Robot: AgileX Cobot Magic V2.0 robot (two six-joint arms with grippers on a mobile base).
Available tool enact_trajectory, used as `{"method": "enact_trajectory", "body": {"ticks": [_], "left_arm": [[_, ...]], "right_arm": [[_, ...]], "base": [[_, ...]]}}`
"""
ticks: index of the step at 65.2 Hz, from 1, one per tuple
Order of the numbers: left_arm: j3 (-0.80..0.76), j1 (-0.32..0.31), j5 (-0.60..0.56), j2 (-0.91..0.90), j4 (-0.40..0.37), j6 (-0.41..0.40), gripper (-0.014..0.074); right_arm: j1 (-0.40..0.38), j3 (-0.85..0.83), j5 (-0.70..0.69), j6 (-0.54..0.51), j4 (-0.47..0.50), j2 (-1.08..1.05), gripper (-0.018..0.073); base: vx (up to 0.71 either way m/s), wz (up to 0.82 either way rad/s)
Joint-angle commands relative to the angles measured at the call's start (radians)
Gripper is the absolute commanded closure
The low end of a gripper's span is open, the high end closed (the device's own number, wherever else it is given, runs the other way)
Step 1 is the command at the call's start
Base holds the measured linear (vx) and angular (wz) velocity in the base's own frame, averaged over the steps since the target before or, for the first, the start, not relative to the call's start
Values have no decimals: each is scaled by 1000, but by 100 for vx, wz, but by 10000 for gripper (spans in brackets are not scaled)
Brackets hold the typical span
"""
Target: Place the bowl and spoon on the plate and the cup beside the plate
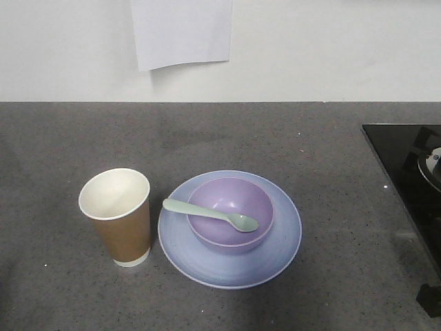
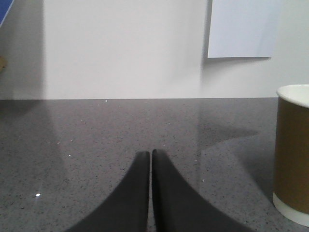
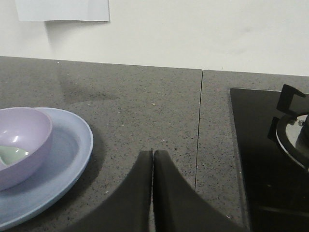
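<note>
The round, flat, pale blue-lavender plate [image 1: 229,229] lies on the dark grey speckled bench [image 1: 207,138], near the front edge and about centre. The small round lavender-purple bowl [image 1: 231,214] stands upright on the plate, roughly in its middle. The small pale mint-white plastic spoon [image 1: 210,214] lies across the bowl: its oval scoop rests inside, toward the right, and its handle crosses the left rim and ends over the plate. Nothing else is visible in the bowl.

The tapered brown paper cup [image 1: 117,216], white inside with a white rim and base band, stands upright on the bench just to the left of the plate; whether the two touch cannot be told. Its interior shows only white.

The left pincer [image 2: 150,153] sits low over bare bench with its two dark fingers pressed together, gripping nothing; the cup is to its right. The right pincer [image 3: 153,152] is likewise closed and empty, with the plate and bowl to its left and a black glass cooktop [image 3: 260,159] at its right. A white sheet of paper [image 1: 181,31] hangs on the far wall.
</note>
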Motion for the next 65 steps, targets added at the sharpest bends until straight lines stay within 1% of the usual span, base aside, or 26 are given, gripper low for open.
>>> {"method": "enact_trajectory", "body": {"ticks": [1,23,33,41,48,57,65], "left_arm": [[30,1,-71,8,0,-13,603],[30,1,-71,8,0,-13,603],[30,1,-71,8,0,-13,603],[30,1,-71,8,0,-13,603],[30,1,-71,8,0,-13,603],[30,1,-71,8,0,-13,603],[30,1,-71,8,0,-13,603]], "right_arm": [[-7,-27,-70,0,3,4,564],[-7,-9,-76,-12,-2,1,564],[-7,95,-79,-16,-5,-36,564],[-9,178,-79,-16,-19,-112,564],[-41,230,-78,-14,-53,-188,564],[-95,282,-79,-5,-61,-291,564],[-141,319,-78,52,-90,-378,564]], "base": [[0,0],[0,0],[0,0],[0,0],[0,0],[0,0],[0,0]]}}
